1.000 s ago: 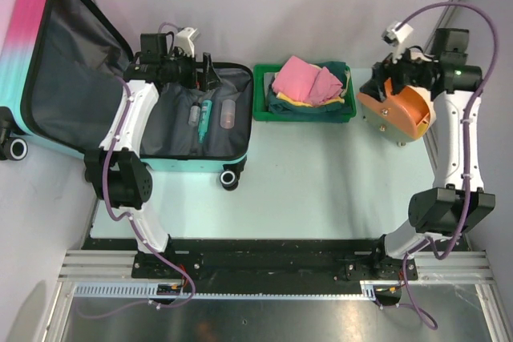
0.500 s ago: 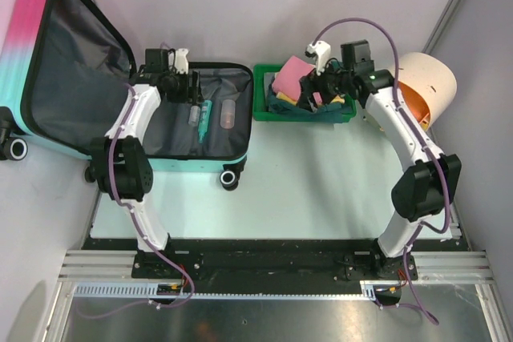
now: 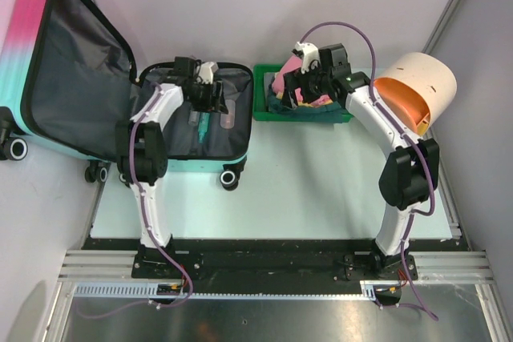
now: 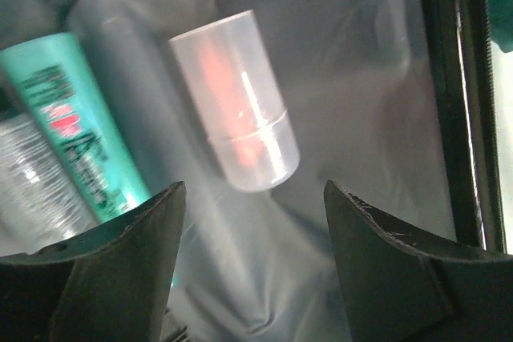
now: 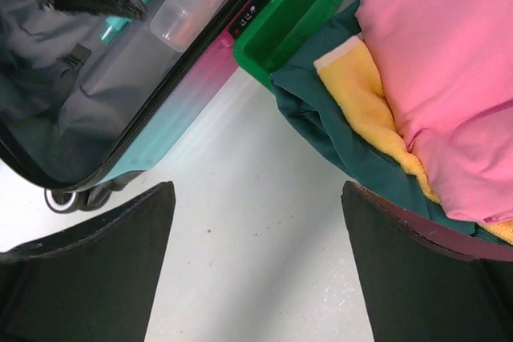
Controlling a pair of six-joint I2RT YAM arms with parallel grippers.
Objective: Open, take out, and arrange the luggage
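Note:
The luggage (image 3: 48,30) lies open at the left, its pink-to-teal lid propped up and its grey-lined base (image 3: 172,138) flat on the table. In the base lie a teal tube (image 4: 76,130), a silvery bottle (image 4: 32,174) and a translucent case (image 4: 236,110) with something orange-red inside. My left gripper (image 3: 218,100) hovers over them, open (image 4: 255,230), the case just beyond its fingertips and nothing between them. My right gripper (image 3: 290,84) hangs open (image 5: 256,238) over bare table at the tray's left end.
A green tray (image 3: 263,114) beside the luggage holds folded pink (image 5: 449,62), yellow (image 5: 369,94) and dark teal (image 5: 337,134) cloths. A white-and-orange cylinder (image 3: 413,90) lies at the right edge. The luggage's black wheels (image 3: 229,179) face the arms.
My right arm has swung left, away from the cylinder, to the tray's left end. My left gripper has come down toward the case, its jaws a little narrower.

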